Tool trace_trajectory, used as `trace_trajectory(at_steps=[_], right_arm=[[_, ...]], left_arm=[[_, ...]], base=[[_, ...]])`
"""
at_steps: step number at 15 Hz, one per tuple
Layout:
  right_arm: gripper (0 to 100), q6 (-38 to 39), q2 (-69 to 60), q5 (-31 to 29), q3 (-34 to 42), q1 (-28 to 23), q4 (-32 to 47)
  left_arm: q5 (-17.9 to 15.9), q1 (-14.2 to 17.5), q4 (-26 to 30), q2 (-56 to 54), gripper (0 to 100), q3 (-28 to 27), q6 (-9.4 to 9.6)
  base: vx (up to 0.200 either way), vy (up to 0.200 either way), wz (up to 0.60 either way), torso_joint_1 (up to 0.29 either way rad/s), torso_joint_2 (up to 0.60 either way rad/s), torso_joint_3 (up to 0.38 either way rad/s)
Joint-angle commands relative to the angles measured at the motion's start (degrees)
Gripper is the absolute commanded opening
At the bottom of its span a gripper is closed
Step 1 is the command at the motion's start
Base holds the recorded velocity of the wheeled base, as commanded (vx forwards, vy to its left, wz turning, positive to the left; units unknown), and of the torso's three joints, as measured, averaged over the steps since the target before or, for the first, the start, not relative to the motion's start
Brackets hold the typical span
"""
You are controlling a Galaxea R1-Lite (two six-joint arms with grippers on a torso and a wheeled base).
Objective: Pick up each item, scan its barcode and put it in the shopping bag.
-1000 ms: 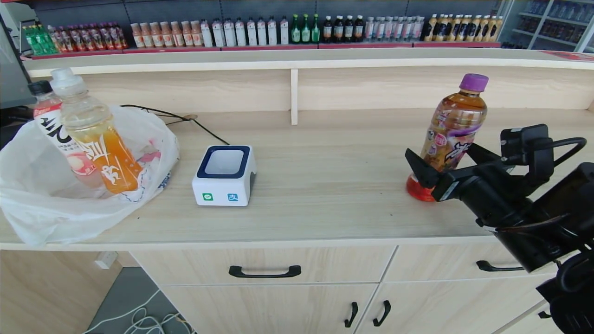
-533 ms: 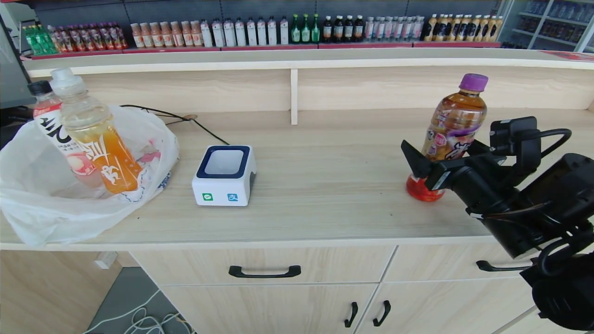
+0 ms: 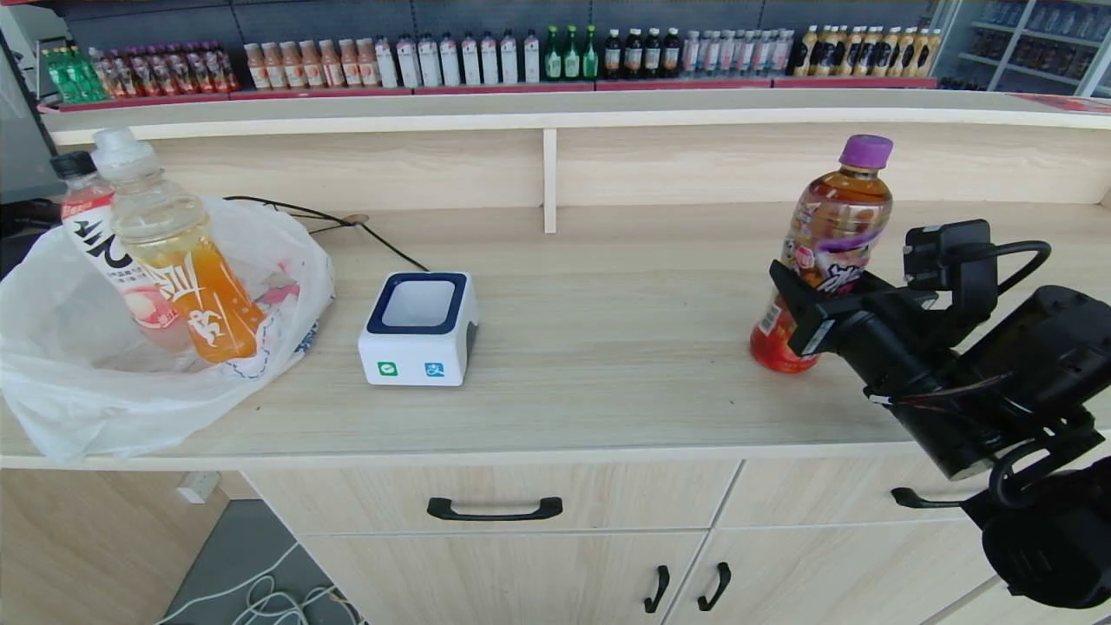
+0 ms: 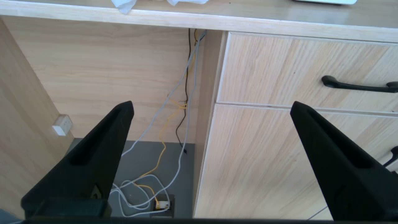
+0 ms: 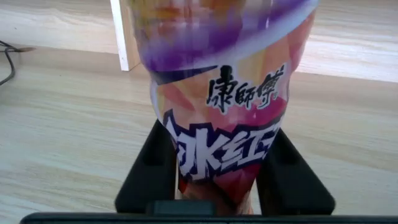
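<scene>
Purple-capped and amber, the bottle (image 3: pixel 829 252) is no longer standing free. Over the last second the right tool (image 3: pixel 829 288) has slid in from 4 o'clock and drawn its fingers together, and they now pinch the bottle low on its label, one on the near side and one behind. In the right wrist view the label sits tight between the two black fingers. The bottle has answered to that grip: its cap has shifted a little toward 9 o'clock and its red base has edged the same way. I take that to mean the grasp is made and the pick-up is just starting. From where I stand I cannot tell whether the base has left the bench (image 3: pixel 608 347) or is only dragging on it. The bottle is toward the right end of the bench, well apart from the scanner (image 3: pixel 420 325), which lies at 9 o'clock from it. The bag (image 3: pixel 61 347) is further on at 9 o'clock again, with two bagged bottles (image 3: pixel 182 269) leaning in it. The bottle's long axis is close to upright with a slight lean, cap at 12 to 1 o'clock and base down. To read the barcode, I judge it would have to be carried over and turned label-first to the scanner's window. The left tool (image 4: pixel 211 109) hangs below the bench edge before the cabinet, fingers spread wide and holding nothing.
</scene>
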Motion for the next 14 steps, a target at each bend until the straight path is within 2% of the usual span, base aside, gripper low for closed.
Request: trace_trajectory(at_steps=[1,14], right_arm=[[0,0.0,-0.6,0.0,0.1,0.1,-0.1],[0,0.1,-7.8,0.3,2.9,0.6,-0.1]], left_arm=[[0.0,0.0,0.0,0.0,100,0.0,-0.01],[0.0,0.0,0.0,0.0,100,0.0,-0.09]], base=[[0.000,0.000,0.00,0.000,0.00,0.000],[0.000,0.000,0.00,0.000,0.00,0.000]])
